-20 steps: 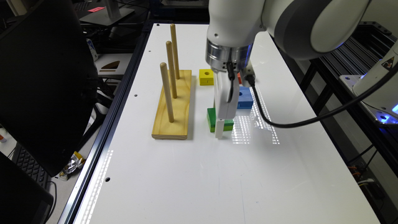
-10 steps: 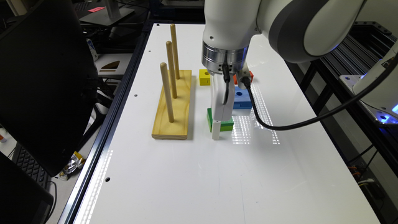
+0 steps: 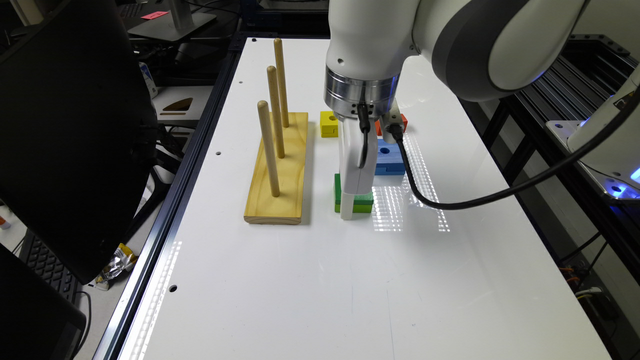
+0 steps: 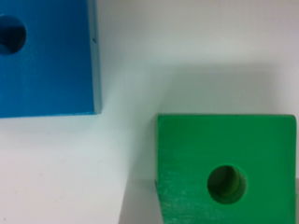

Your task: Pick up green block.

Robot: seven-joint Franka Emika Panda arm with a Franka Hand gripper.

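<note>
Your claw [image 3: 347,212] down at the green block [image 4: 226,170] on the white table [image 3: 310,280], fingers closed on that block, blue block [image 4: 46,58] just beyond it, peg stand [image 3: 277,170] off to one side.

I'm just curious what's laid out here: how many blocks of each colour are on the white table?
Green block: 1
Blue block: 1
Yellow block: 1
Red-orange block, mostly hidden behind the arm: 1
Total: 4 blocks
</note>
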